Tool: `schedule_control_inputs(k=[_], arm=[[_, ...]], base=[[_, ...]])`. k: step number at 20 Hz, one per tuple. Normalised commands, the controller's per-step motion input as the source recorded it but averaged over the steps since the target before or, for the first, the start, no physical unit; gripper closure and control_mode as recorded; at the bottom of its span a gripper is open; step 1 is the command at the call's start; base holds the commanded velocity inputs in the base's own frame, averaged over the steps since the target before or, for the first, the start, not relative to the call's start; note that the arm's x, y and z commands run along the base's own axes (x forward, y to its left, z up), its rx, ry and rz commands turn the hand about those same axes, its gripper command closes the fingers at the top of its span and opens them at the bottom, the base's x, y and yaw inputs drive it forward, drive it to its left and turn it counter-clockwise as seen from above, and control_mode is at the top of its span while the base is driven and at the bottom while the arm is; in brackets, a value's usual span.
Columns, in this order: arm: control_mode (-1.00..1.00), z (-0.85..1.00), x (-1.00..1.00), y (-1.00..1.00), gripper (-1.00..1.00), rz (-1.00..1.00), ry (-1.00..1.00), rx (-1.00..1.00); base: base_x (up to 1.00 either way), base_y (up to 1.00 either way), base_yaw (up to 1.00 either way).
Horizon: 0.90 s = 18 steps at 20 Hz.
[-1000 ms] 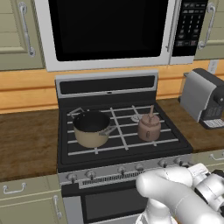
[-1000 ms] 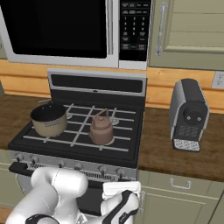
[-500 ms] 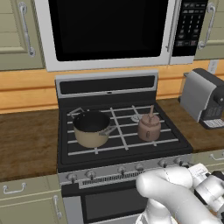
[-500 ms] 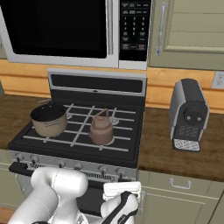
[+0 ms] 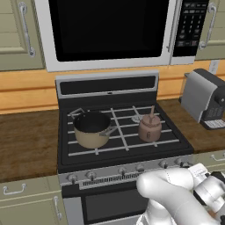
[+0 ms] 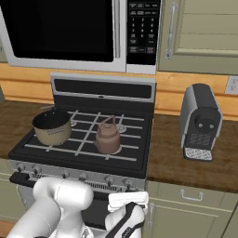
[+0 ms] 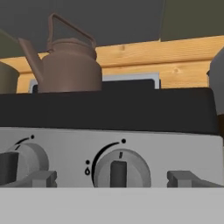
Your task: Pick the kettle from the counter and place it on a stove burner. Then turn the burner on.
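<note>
Sitting on black stove (image 5: 127, 151), left to right: tan saucepan (image 5: 91, 128) on front-left grate, copper-brown kettle (image 5: 149, 127) on front-right stove burner (image 6: 115, 149), spout toward saucepan. Dark wood counter (image 5: 26, 136) flanks stove both sides; grey coffee machine (image 6: 200, 122) stands on right stretch, well apart from kettle. Gripper (image 7: 111, 178) low at stove front, fingertips (image 7: 41, 177) spread wide, holding nothing (round control knob (image 7: 122, 168) sits between them). Kettle (image 7: 65, 61) looms above panel in hand view.

A home kitchen: stove (image 5: 123, 132), microwave (image 5: 110, 30), wooden cabinets (image 6: 200, 32)
</note>
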Motion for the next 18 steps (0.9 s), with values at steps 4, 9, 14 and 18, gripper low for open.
schedule_control_inputs(k=[4,9,14,18], arm=[[-1.00,0.00,0.07,0.00,-1.00,0.00,0.00,0.00],[-1.00,0.00,0.04,0.00,-1.00,0.00,0.00,0.00],[-1.00,0.00,0.03,0.00,1.00,0.00,0.00,0.00],[-1.00,0.00,0.09,-0.04,1.00,0.02,0.00,0.00]], base=[[0.00,0.00,0.00],[0.00,0.00,0.00],[0.00,0.00,0.00],[0.00,0.00,0.00]])
